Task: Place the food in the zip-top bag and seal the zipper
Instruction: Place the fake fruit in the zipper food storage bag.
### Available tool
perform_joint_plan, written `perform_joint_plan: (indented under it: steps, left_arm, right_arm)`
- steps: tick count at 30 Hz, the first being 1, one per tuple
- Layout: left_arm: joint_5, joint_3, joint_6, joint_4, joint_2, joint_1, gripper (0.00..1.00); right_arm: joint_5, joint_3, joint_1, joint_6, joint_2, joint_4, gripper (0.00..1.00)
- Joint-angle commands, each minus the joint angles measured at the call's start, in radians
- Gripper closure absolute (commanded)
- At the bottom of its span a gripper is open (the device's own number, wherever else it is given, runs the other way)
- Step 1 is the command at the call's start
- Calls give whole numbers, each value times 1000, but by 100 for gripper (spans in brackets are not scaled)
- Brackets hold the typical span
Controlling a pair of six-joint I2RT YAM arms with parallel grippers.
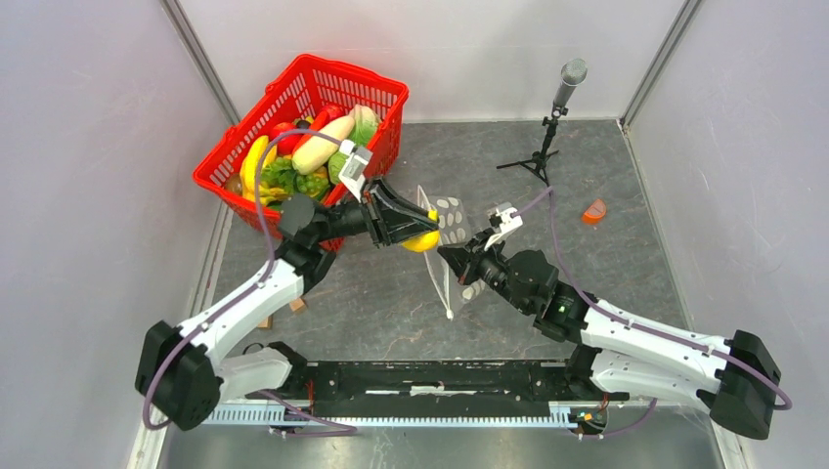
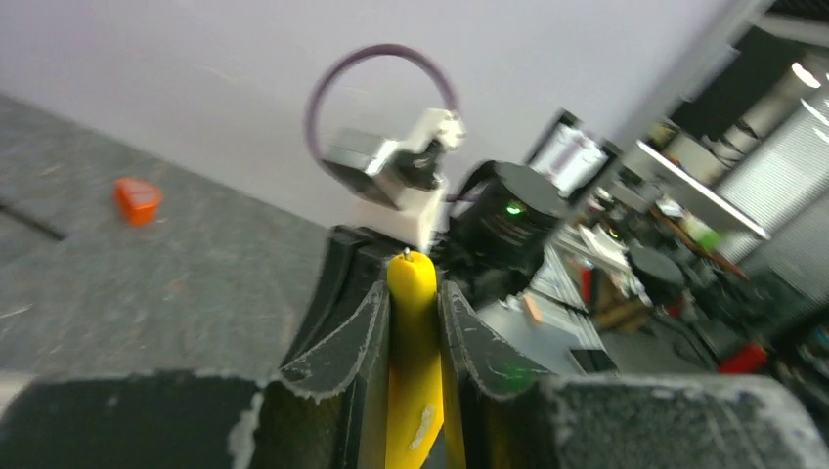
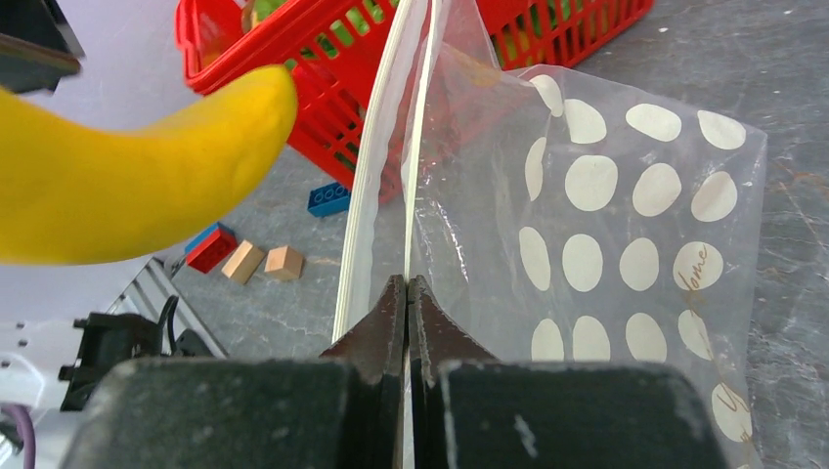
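My left gripper is shut on a yellow toy banana; in the left wrist view the banana stands between the jaws. The banana's tip hangs just left of the zip-top bag's mouth. My right gripper is shut on one lip of the zipper and holds the clear, white-dotted bag up; the other lip bows away, leaving the mouth slightly open. More food lies in the red basket.
A microphone stand stands at the back right, an orange piece lies near it. A blue brick, a red brick and wooden cubes lie on the table by the basket.
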Motion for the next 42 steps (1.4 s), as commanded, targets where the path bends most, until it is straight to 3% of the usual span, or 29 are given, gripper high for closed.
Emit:
perform_joint_plan:
  steps: [1, 5, 9, 18, 36, 38, 42]
  left_arm:
    - [289, 86, -226, 420, 80, -10, 98]
    - [361, 119, -401, 622, 113, -20, 98]
    - [406, 138, -463, 687, 141, -70, 98]
    - [425, 149, -450, 685, 200, -173, 98]
    - [370, 120, -385, 666, 292, -181, 98]
    - [368, 134, -369, 637, 292, -181, 98]
    - [348, 138, -139, 320, 252, -181, 98]
  right_arm:
    - [-101, -1, -9, -39, -5, 10, 100]
    - [-110, 14, -19, -63, -8, -29, 100]
    - [-150, 31, -24, -81, -12, -28, 100]
    - [-179, 73, -27, -77, -22, -42, 100]
    - [-206, 70, -27, -68, -112, -72, 100]
    - [-201, 68, -28, -67, -115, -78, 100]
    - [-203, 45, -27, -64, -132, -50, 100]
